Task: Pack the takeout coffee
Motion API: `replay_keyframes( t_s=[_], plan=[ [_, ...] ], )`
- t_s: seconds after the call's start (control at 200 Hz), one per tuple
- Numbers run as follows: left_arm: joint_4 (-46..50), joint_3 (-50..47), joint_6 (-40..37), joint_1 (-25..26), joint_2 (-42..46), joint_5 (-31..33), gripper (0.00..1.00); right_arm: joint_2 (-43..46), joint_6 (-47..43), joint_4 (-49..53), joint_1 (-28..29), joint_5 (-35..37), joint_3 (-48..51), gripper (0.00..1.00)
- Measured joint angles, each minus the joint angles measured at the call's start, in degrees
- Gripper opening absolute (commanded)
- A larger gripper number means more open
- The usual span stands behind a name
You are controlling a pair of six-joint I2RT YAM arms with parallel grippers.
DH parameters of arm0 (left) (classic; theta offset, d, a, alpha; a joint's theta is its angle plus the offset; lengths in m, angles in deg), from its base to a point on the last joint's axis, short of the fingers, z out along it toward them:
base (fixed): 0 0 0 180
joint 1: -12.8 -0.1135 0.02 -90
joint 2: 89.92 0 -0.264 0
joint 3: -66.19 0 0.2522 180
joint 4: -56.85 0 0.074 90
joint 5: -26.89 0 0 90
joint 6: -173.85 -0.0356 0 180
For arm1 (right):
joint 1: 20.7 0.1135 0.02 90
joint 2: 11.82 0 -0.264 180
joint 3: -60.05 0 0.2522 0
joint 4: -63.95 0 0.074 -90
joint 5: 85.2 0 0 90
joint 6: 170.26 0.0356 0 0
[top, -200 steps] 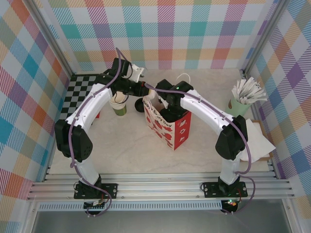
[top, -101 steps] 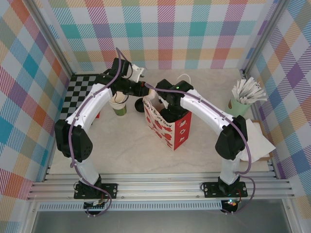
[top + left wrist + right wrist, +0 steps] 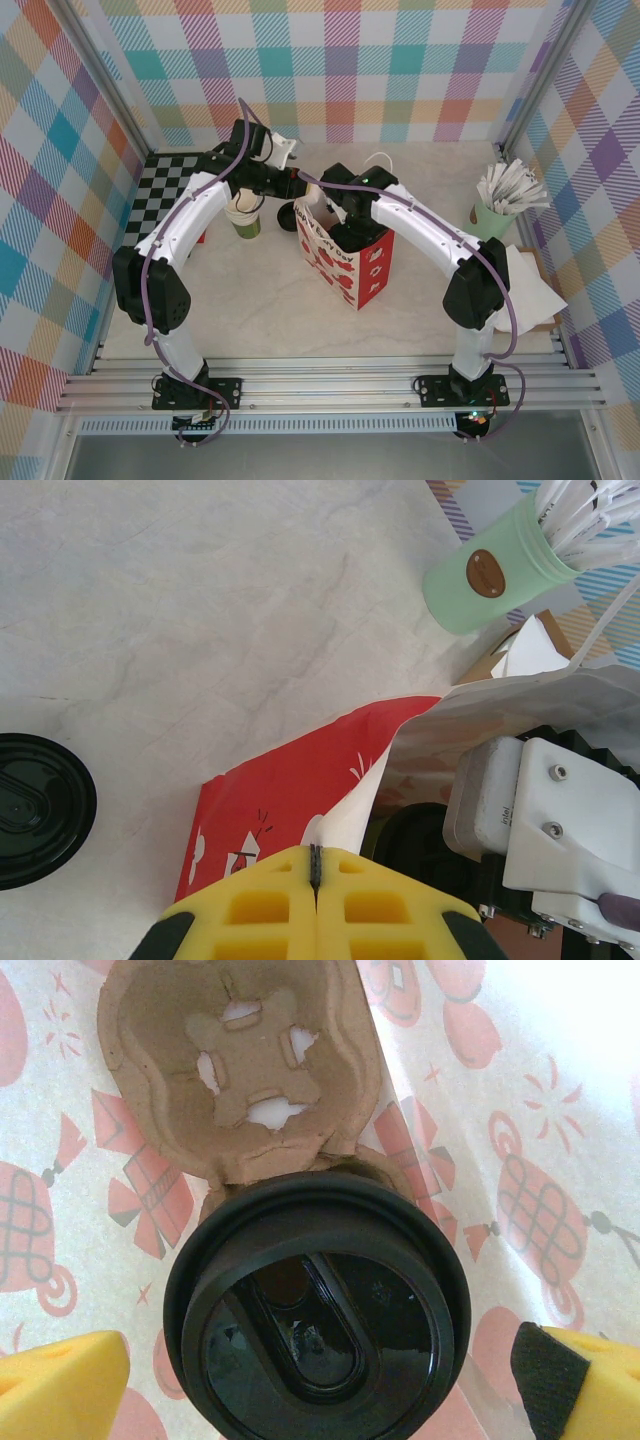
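Note:
The takeout coffee [image 3: 315, 1310] stands inside the red-and-white paper bag [image 3: 350, 265], its black lid facing the right wrist camera. It sits in one pocket of a brown pulp cup carrier [image 3: 240, 1060] on the bag's floor. My right gripper [image 3: 320, 1385] reaches down into the bag [image 3: 520, 1110] and is open. One yellow fingertip [image 3: 60, 1385] stands on each side of the lid, both clear of it. My left gripper [image 3: 316, 858] is shut on the bag's rim [image 3: 350, 810], pinching the paper at the left side of the mouth [image 3: 300, 200].
A lidless stack of cream-and-green cups [image 3: 243, 215] and a loose black lid [image 3: 284, 216] [image 3: 35, 810] sit left of the bag. A mint cup of white sticks [image 3: 497, 212] [image 3: 490, 570] stands at the right, with a napkin tray [image 3: 535, 285] nearer me.

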Motion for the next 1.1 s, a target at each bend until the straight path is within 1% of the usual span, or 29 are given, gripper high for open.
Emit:
replay_keyframes(
  t_s=[0.325, 0.595, 0.715, 1.1],
  plan=[
    [0.0, 0.0, 0.0, 0.0, 0.0, 0.0, 0.0, 0.5, 0.5, 0.1, 0.0, 0.6, 0.0, 1.0],
    [-0.1, 0.0, 0.0, 0.0, 0.0, 0.1, 0.0, 4.5, 1.1, -0.9, 0.0, 2.1, 0.0, 1.0],
    [-0.1, 0.0, 0.0, 0.0, 0.0, 0.1, 0.0, 7.0, 1.4, -2.9, 0.0, 3.2, 0.5, 1.0],
    [-0.1, 0.0, 0.0, 0.1, 0.0, 0.3, 0.0, 15.6, 1.5, -13.0, 0.0, 5.1, 6.4, 1.0]
  ],
)
